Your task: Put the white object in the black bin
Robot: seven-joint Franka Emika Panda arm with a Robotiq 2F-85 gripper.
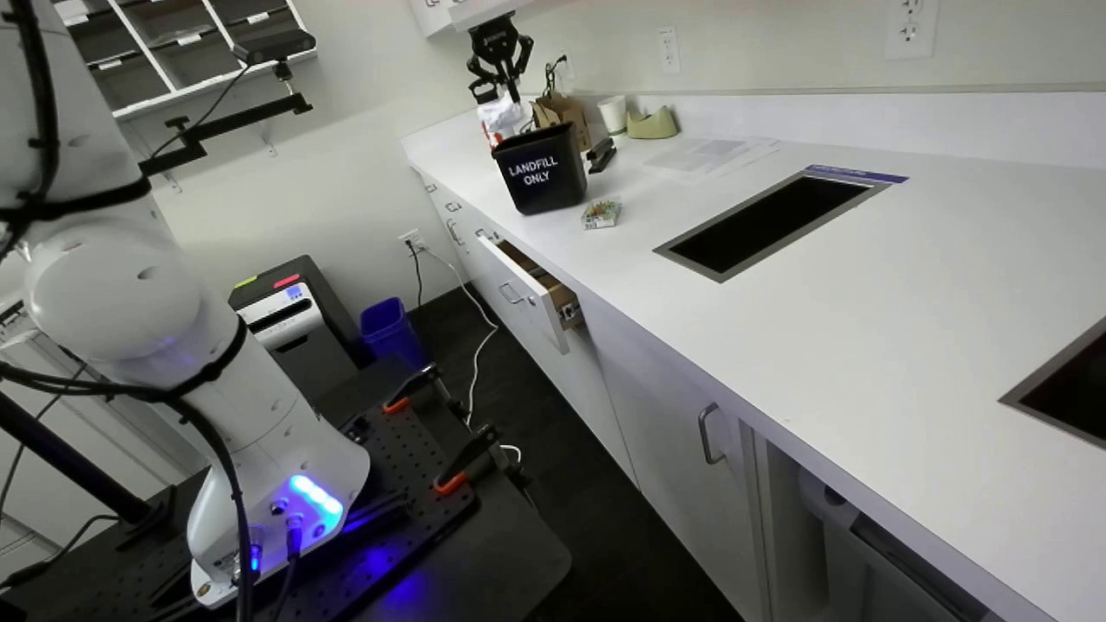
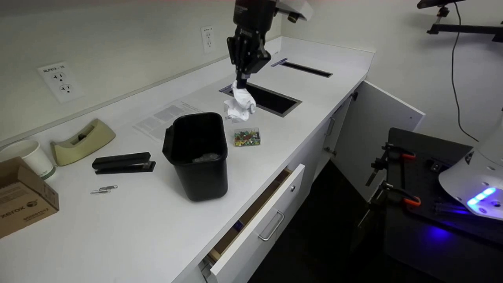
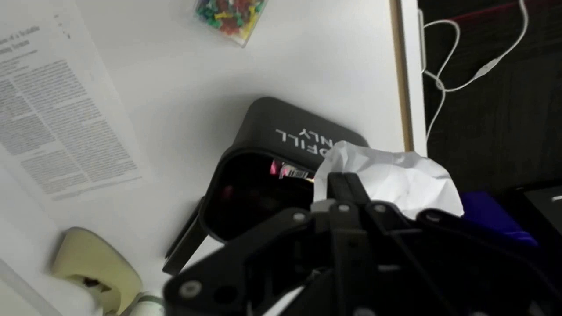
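In the wrist view, your gripper [image 3: 344,179] pinches the crumpled white paper [image 3: 397,180] midair, the black bin [image 3: 281,120] at its nine o'clock. The bin holds a pink wrapper [image 3: 275,166] (barcode [image 3: 297,172] showing); the clear box [image 3: 241,40] toward twelve holds pushpins [image 3: 230,16].

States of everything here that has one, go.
tool: closed on the white paper
white paper: crumpled, held, not in the black bin
black bin: upright, open-topped, not empty
drawer: pulled open
cabinet door: swung open
pin box: not empty, lid state unclear
paper cup: upright
Xerox box: upright, top looks open
base light: lit blue
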